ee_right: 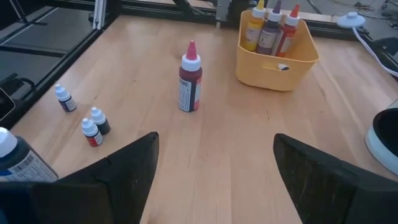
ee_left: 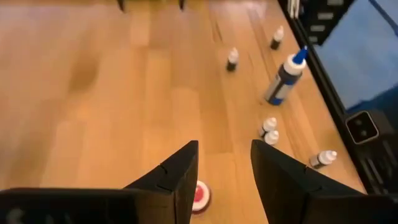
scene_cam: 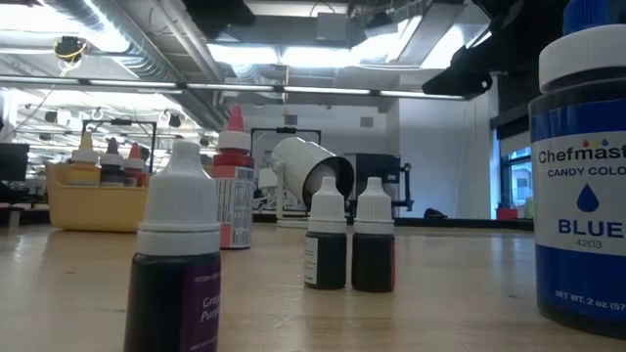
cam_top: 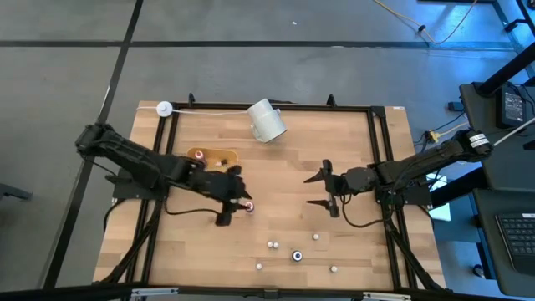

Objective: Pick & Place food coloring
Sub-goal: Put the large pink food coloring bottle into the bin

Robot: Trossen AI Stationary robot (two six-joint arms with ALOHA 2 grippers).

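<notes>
A red-capped food coloring bottle (ee_right: 189, 81) stands upright on its base on the wooden table (cam_top: 284, 167). My left gripper (cam_top: 238, 196) hovers above it, open; in the left wrist view the red cap (ee_left: 201, 194) shows below, beside one finger, and nothing is between the fingers. My right gripper (cam_top: 309, 191) is wide open above the table's right half and faces the bottle from a distance. Several small food coloring bottles (cam_top: 272, 245) and a bigger blue-capped one (ee_left: 285, 78) stand near the front edge.
A yellow tray (ee_right: 273, 68) at the back left holds three tall bottles (ee_right: 270, 28). A white cup (cam_top: 267, 121) lies on its side near the far edge. A black frame (cam_top: 380, 167) borders the table. Bare wood lies between the two grippers.
</notes>
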